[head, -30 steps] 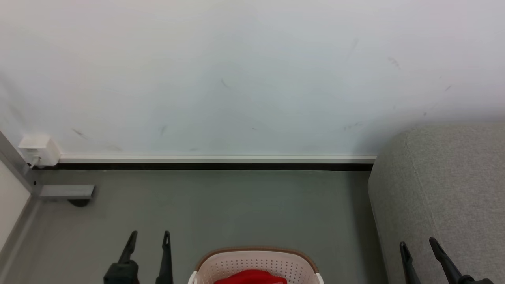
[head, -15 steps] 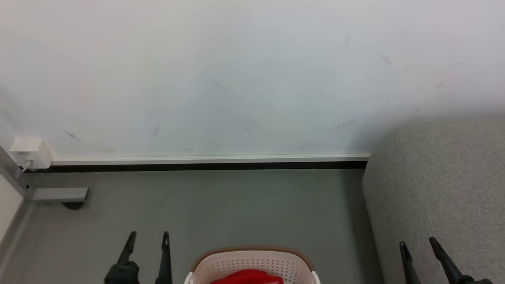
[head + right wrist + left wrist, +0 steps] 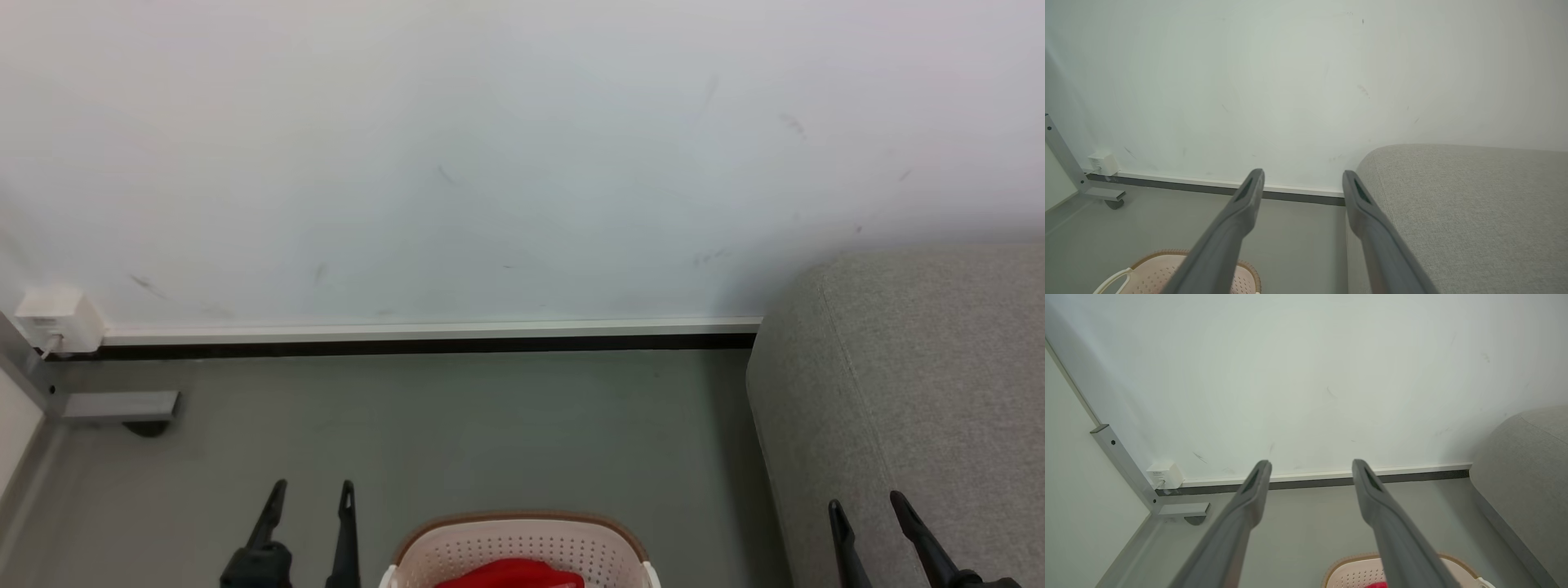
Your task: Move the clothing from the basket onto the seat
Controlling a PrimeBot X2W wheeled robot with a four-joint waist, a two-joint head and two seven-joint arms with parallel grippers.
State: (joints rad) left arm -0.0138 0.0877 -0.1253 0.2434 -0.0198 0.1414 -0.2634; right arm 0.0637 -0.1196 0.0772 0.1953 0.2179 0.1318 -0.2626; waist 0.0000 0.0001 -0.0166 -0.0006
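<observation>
Head view: red clothing lies in the basket between the left hand and right hand, touching neither; both are spread, holding nothing. Left wrist view: basket low down. Right wrist view: seat beside the fingers.

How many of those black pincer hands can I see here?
2. The left hand hangs open at lower left, beside the basket; the right hand hangs open at lower right, in front of the sofa.

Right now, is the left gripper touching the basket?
Apart. In the head view the left gripper, jaws open, stands to the left of the basket, with a strip of grey floor showing between them.
</observation>
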